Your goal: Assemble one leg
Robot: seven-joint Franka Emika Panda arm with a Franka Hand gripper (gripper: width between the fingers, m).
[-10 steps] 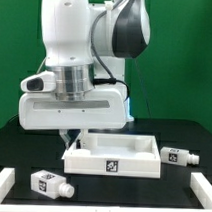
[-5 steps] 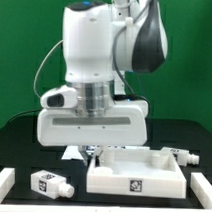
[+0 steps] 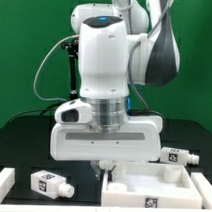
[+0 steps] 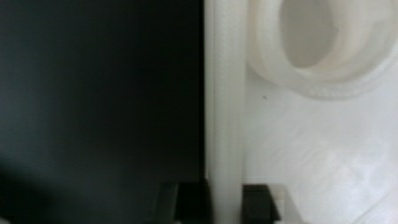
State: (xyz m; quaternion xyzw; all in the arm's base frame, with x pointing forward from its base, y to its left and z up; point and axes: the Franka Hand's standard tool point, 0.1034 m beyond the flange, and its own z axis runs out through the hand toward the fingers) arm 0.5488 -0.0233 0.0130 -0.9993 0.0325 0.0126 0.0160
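The gripper [image 3: 104, 170] is shut on the near-left rim of the large white rimmed tabletop [image 3: 130, 193], which lies at the exterior view's lower right. In the wrist view the tabletop's thin wall [image 4: 222, 100] runs between the two dark fingertips [image 4: 183, 200], and the gripper [image 4: 222, 200] clamps it. A round socket [image 4: 329, 50] shows on the tabletop's inner face. One leg [image 3: 49, 184], a small white tagged peg, lies at the exterior view's lower left. Another leg [image 3: 177, 156] lies at the right, behind the tabletop.
A white bar [image 3: 2, 185] lies at the exterior view's lower left edge, and another white piece [image 3: 207, 182] at the right edge. The table surface is black and the backdrop is green. The arm's body hides the middle of the table.
The arm has moved toward the exterior view's right and nearer the camera, dragging the tabletop with it. Both visible legs have stayed put.
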